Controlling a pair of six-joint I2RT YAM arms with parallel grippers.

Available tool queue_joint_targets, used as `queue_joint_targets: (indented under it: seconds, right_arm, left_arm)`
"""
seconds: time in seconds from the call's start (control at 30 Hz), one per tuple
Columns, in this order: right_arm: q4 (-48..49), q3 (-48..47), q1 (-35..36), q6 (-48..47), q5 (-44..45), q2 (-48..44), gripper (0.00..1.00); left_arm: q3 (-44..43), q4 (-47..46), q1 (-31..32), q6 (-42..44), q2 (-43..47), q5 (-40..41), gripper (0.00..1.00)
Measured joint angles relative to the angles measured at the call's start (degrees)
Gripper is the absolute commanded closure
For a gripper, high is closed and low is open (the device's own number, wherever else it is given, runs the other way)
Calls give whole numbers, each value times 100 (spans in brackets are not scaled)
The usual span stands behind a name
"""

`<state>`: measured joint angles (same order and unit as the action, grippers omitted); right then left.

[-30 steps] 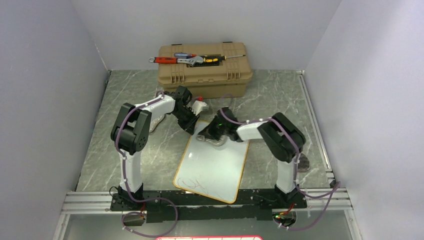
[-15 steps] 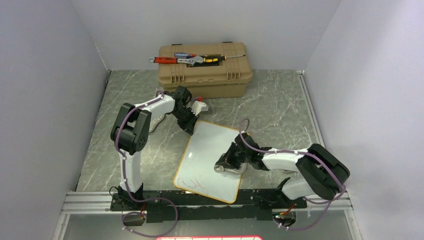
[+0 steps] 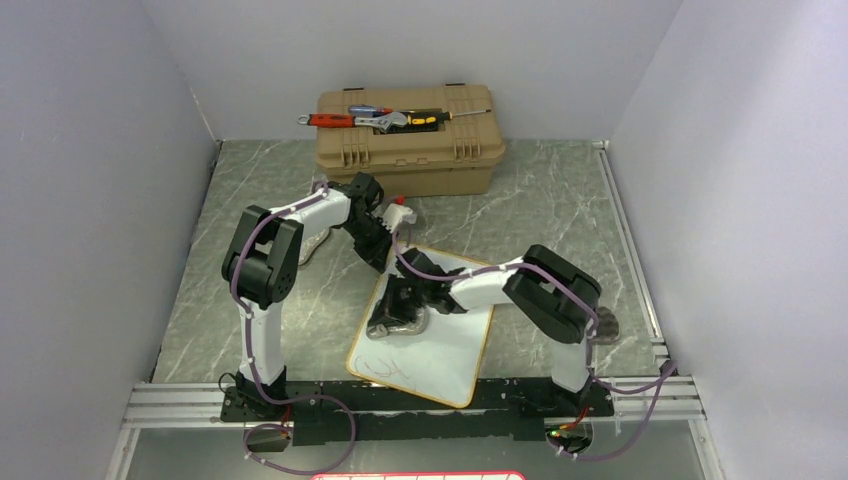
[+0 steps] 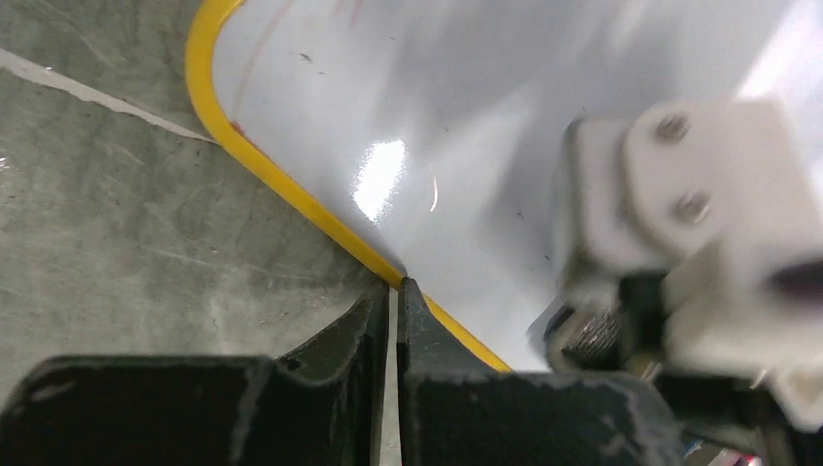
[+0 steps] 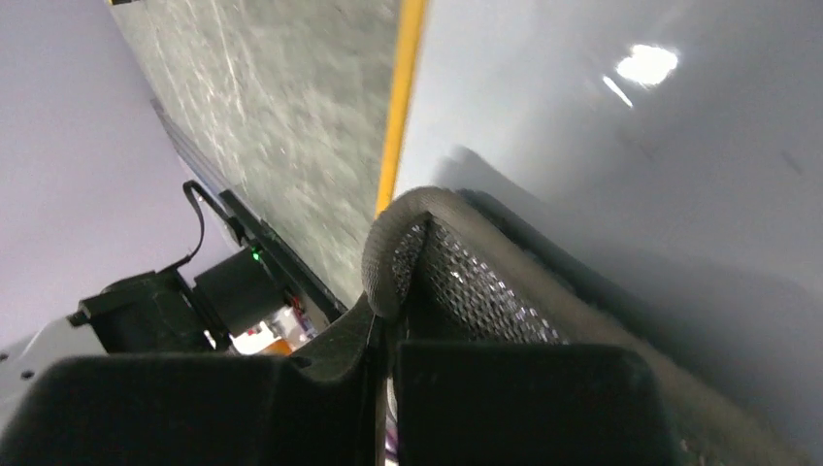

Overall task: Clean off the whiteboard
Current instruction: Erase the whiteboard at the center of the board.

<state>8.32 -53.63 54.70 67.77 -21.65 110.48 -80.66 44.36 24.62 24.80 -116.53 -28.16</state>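
The whiteboard [image 3: 445, 350], a flat glossy white board with rounded corners and a thin yellow-orange rim, lies tilted in the lower middle of the top view. It rests on a grey-green marbled table [image 3: 560, 210] closed in by pale lavender walls [image 3: 90, 150]. A tan plastic toolbox [image 3: 405, 155] stands at the upper middle against the back wall, with a red-handled tool [image 3: 330, 120] and a grey spanner [image 3: 388, 121] on its lid. A silver metal rail [image 3: 180, 400] runs along the bottom edge.

The only writing is a dark scribble [image 3: 385, 367] at the board's lower left corner, and it cannot be read as words.

The left claw [image 3: 380, 258] sits at the board's upper left corner. In its wrist view the claw [image 4: 393, 291] has its jaws drawn together, with the tips on the yellow rim of the board [image 4: 437, 116].

The right claw [image 3: 392, 305] is clamped on a dark grey mesh-faced eraser pad [image 3: 398, 328] at the board's left edge. The right wrist view shows the pad [image 5: 466, 282] held in the claw [image 5: 383, 335] and lying on the glossy board [image 5: 631, 146].

Half a second ago this claw and pad were at the board's lower right. Half a second before that they were at its top edge. The left arm and the scribble are unchanged.
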Motion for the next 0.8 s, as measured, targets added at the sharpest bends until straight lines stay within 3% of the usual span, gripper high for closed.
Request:
queue_joint_targets:
  seconds: [0.13, 0.27, 0.37, 0.53, 0.8]
  right_arm:
    - [487, 1156, -260, 127, 33, -737, 100]
    - [422, 2468, -870, 208, 83, -2020, 100]
    - [267, 2892, -988, 186, 229, -2629, 100]
    - [-208, 2581, -966, -122, 195, -2586, 100]
    - [-498, 960, -809, -411, -452, -970, 100]
  left_arm:
    - [4, 98, 42, 15, 0, -42, 96]
    - [44, 151, 92, 48, -13, -26, 96]
    - [35, 166, 96, 57, -20, -24, 96]
    - [-120, 313, 96, 48, -90, -4, 96]
    - [-203, 608, 52, 39, -122, -4, 83]
